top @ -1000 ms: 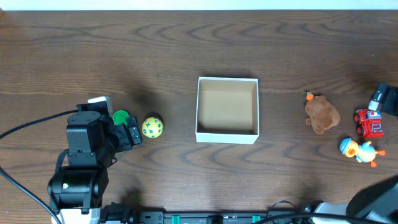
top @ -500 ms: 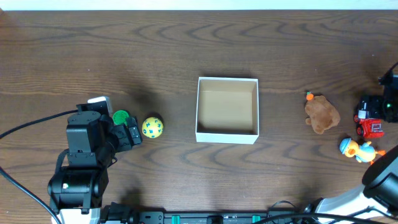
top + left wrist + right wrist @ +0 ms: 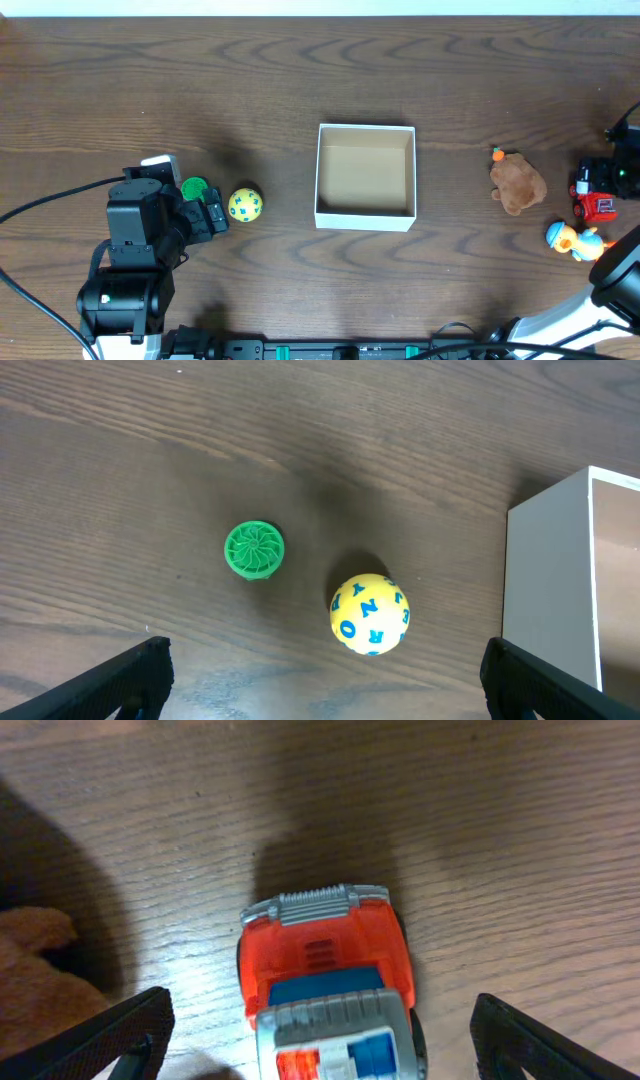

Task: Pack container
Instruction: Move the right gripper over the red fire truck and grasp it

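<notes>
Wood table [image 3: 300,60]; right tool [image 3: 320,1032] spread wide, red truck [image 3: 325,955] cut off below

**Overhead view.** Even, diffuse light falls on the dark table [image 3: 300,70]. Shadows are faint and focus is sharp. A pale overexposed strip runs along the far edge.

**Left wrist view.** Sharp and moderately lit. A soft dark shadow lies ahead of the left pincer [image 3: 327,655], beyond the yellow ball [image 3: 369,613].

**Right wrist view.** A glare patch brightens the table beside the red truck [image 3: 325,970], which sits between the fingers of the right pincer [image 3: 322,1005]. Heavy shadows lie ahead. The brown plush toy [image 3: 40,980] outside one finger is blurred.
</notes>
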Tool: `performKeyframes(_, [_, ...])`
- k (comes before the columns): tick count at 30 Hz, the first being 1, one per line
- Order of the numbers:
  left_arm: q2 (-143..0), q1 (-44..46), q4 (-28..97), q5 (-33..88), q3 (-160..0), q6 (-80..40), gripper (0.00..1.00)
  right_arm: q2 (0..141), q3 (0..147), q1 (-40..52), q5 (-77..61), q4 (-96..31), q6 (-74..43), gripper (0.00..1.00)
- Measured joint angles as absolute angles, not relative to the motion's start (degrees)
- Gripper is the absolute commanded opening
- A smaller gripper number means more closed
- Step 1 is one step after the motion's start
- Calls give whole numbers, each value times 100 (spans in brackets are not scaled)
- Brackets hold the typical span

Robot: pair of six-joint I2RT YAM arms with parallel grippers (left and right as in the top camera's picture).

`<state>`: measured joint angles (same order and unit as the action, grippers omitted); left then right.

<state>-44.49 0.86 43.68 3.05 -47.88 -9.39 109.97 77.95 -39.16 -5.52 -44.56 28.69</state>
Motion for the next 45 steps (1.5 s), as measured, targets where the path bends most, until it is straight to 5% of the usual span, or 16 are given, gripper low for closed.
performKeyframes(19, [-4449,86,4370,305,-4788,-941,98,11028,7795,-3916,-539,-4510,2921,52])
performKeyframes(32, [-4449,84,4370,307,-4788,-941,98,11028,7795,-3916,-563,-4469,2812,44])
performKeyframes(45, [-4449,84,4368,305,-4788,-941,98,11002,7795,-3916,-582,-4289,2290,18])
